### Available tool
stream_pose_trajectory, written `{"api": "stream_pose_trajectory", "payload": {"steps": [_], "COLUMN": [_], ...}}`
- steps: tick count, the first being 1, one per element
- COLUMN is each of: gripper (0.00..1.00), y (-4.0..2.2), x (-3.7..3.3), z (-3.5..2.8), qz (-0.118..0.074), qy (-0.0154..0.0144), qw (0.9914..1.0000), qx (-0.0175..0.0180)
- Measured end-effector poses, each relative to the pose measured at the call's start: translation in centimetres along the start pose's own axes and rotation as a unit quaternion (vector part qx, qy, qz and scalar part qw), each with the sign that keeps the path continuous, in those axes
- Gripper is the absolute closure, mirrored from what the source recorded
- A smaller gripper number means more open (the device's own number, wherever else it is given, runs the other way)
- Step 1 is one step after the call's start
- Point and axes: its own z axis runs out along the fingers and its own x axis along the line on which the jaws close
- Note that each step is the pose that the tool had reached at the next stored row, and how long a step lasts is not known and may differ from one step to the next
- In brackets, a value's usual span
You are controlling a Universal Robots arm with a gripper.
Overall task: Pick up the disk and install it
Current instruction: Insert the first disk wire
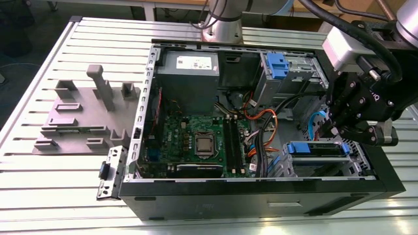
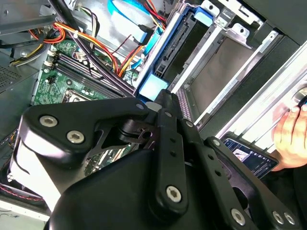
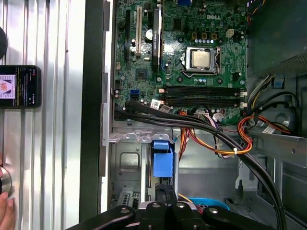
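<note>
- my claw [image 1: 336,131] hangs just above the disk [image 1: 318,151] lying in the computer case [image 1: 261,196]; i cannot tell its grip.
- the white sticker [image 1: 194,62] has print too small to read.

Person's hand [image 2: 291,132] partly off-frame

The surface [image 1: 39,161] is pale silver metal, ribbed in long parallel lines. At the exterior view's left, the fixture [image 1: 78,117] is a plain matte grey. The computer case [image 1: 261,198] is black outside and bare grey steel within. Its motherboard [image 1: 189,134] is green, striped with black slots. The power supply [image 1: 189,73] is grey with a white sticker. The cables [image 1: 261,117] run orange, red, yellow and black. The latch piece [image 1: 277,66] is bright blue, as is the rail framing the silver disk [image 1: 318,149] at lower right. The end effector [image 1: 346,128] is black.
</note>
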Motion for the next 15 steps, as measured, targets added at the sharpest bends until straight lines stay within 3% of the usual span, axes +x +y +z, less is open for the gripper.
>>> {"api": "stream_pose_trajectory", "payload": {"steps": [5, 15], "gripper": [0.89, 0.89], "y": [-0.5, -2.96], "x": [-0.04, -0.86], "z": [0.05, 0.14], "qz": [0.0, 0.0], "qy": [0.0, 0.0001], "qw": [1.0, 1.0], "qx": [0.0, -0.0004]}}
